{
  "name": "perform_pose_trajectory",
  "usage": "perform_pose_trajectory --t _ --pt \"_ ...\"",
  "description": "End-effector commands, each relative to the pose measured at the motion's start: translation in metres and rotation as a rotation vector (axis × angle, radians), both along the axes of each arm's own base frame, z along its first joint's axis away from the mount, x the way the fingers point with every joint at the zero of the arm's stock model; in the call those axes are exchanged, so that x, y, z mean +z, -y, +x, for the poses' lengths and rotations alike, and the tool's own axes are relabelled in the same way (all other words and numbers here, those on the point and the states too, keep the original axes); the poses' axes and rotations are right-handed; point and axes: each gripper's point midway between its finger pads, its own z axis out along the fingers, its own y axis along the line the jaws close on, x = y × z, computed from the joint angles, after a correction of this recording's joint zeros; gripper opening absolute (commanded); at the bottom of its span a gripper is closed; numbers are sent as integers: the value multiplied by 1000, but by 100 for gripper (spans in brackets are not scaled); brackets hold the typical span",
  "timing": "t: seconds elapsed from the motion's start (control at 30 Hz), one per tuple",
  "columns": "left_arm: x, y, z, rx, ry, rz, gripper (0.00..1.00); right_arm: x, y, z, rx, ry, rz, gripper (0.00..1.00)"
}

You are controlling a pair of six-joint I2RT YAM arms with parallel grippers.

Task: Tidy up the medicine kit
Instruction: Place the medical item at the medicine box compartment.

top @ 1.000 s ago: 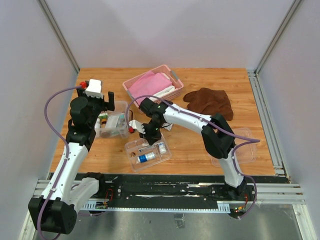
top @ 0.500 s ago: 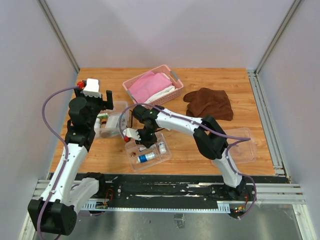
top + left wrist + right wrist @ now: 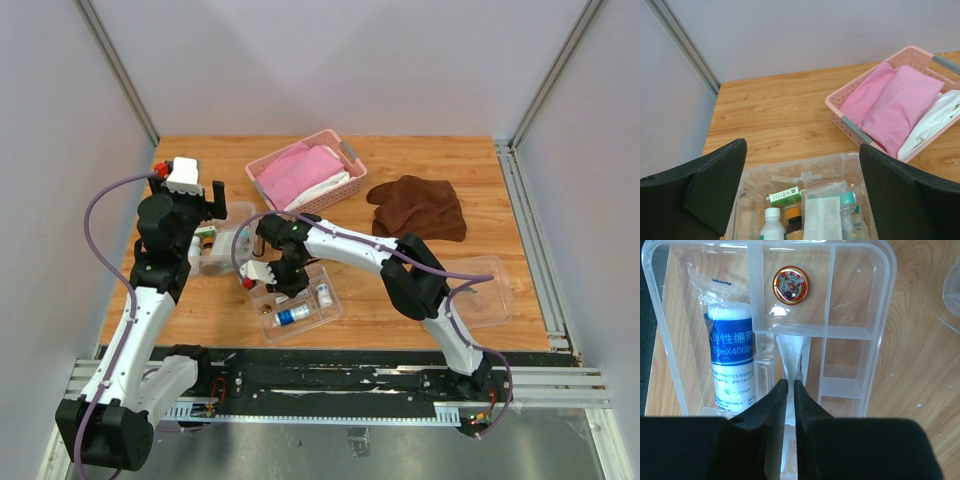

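Just ease the right gripper (image 3: pixel 789 385), pinched narrow on the white packet (image 3: pixel 790 352), low into the divided tray's (image 3: pixel 888 290) middle slot beside the bandage roll (image 3: pixel 730 360) before releasing, keeping the wide-open left gripper (image 3: pixel 802 150) over the clear box (image 3: pixel 805 162).

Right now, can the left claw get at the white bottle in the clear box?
Probably yes: the left claw hangs open over the uncovered clear box, with nothing over the white bottle.
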Motion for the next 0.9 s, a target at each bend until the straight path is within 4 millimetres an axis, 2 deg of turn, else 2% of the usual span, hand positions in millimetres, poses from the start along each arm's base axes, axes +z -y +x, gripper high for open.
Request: perform_pose_trajectory --t 0.0,0.23,0.53,0.73,0.87 --pt "17 -3 -2 3 50 -1 99 6 -3 -5 22 2 -13 15" --pt "16 -2 -2 -2 48 -1 99 25 -4 -4 1 13 15 23" --pt "15 2 0 -25 41 4 99 48 -1 -8 -26 -52 68 26" --pt "-5 18 7 -118 -16 22 99 82 6 -7 -82 -147 169 26" --pt "-4 19 8 -126 -7 32 99 101 13 5 -156 -192 232 26"
